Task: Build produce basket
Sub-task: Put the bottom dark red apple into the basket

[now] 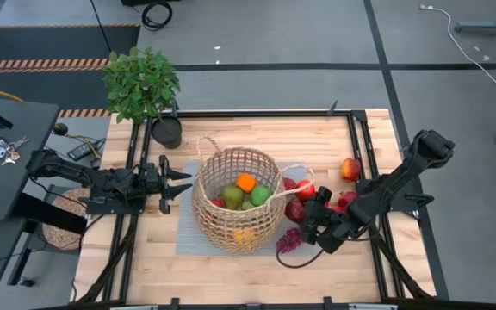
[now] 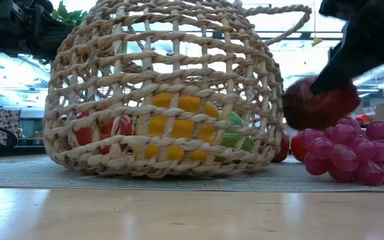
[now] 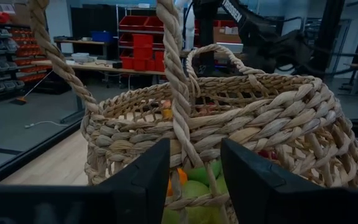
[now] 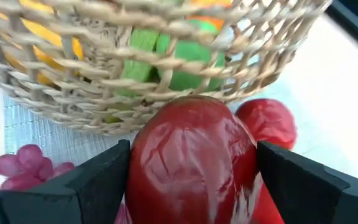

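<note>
We see the basket (image 1: 236, 200) standing on a grey woven mat (image 1: 188, 232) near the middle of the wooden table (image 1: 257, 133), and it already holds several pieces of produce: an orange piece (image 1: 245, 182) on top, green pieces (image 1: 260, 195) beside it, and, seen through the weave from table height, a yellow piece (image 2: 179, 127) and something red (image 2: 102, 130) low against the wall. Our right gripper (image 1: 310, 215) sits just to the right of the basket, and its fingers are closed around a dark red fruit (image 4: 194, 162) (it fills the gap between the two fingers in the right wrist view, touching both). From the low view that fruit (image 2: 320, 103) hangs off the mat, just beside the basket wall and above a purple grape bunch (image 2: 352, 153). More red pieces lie on the table to the right of the basket, one of them (image 4: 267, 121) just beyond the held fruit, and a red and yellow apple (image 1: 350, 169) lies farther right and farther back, well apart from the others. Our left gripper (image 1: 176, 182) waits at the left side of the basket, fingers (image 3: 145, 183) parted and holding nothing, with one thin loop handle (image 3: 176, 93) rising between them in its own view; whether the fingers touch the weave we cannot tell. At the far left corner of the table stands a leafy potted plant (image 1: 143, 86).
</note>
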